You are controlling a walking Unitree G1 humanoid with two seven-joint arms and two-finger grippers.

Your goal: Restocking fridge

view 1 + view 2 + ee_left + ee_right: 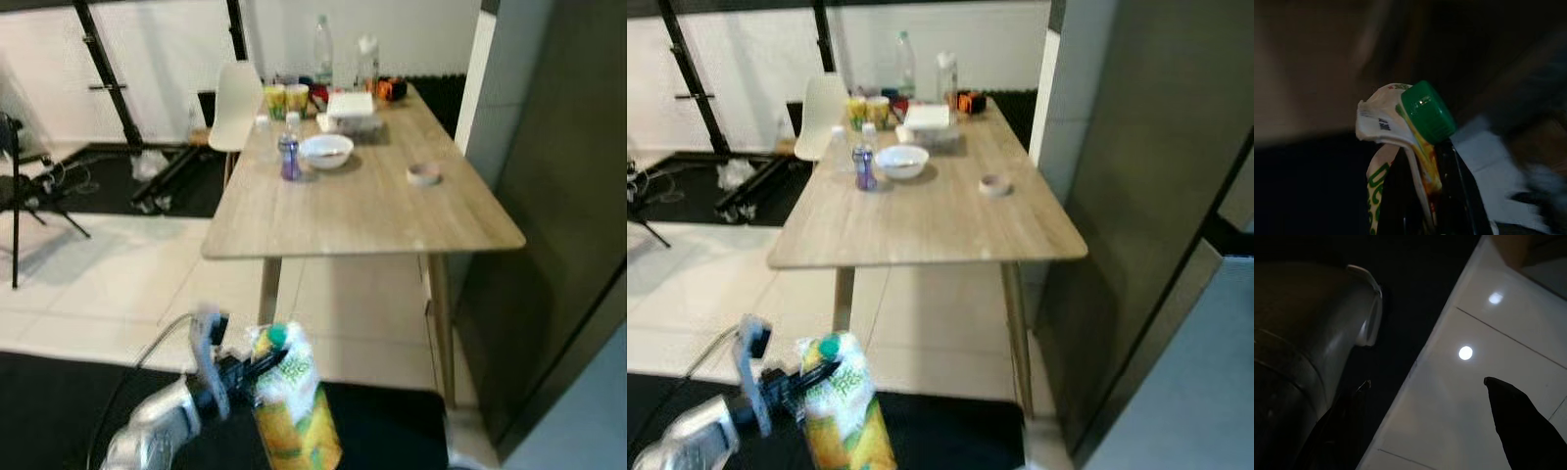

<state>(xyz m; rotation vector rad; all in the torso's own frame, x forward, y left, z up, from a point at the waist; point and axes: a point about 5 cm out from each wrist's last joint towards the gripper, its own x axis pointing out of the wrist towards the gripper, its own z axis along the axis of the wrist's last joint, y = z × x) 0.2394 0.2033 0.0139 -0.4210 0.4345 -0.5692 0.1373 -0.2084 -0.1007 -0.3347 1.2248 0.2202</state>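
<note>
Green-capped and printed in yellow and white, a juice pouch (292,406) hangs at the near edge of the scene, low and left of centre, above a black mat (382,421). The left gripper (257,367) is clamped on the pouch's crumpled top just below the green cap (1427,111), its black fingers (1459,186) pressing the pouch from either side. The right gripper (1440,426) hangs idle over white floor tiles (1484,362), with one dark finger (1520,426) set well apart from the other.

Farther off stands a wooden table (362,211). On it are a white bowl (326,150), a small purple bottle (289,157) just left of the bowl, a roll of tape (423,173) to the right, and cups, bottles and a white box crowded at the far end. A white chair (235,106) stands at the table's far left. The dark fridge (1156,196) rises on the right.
</note>
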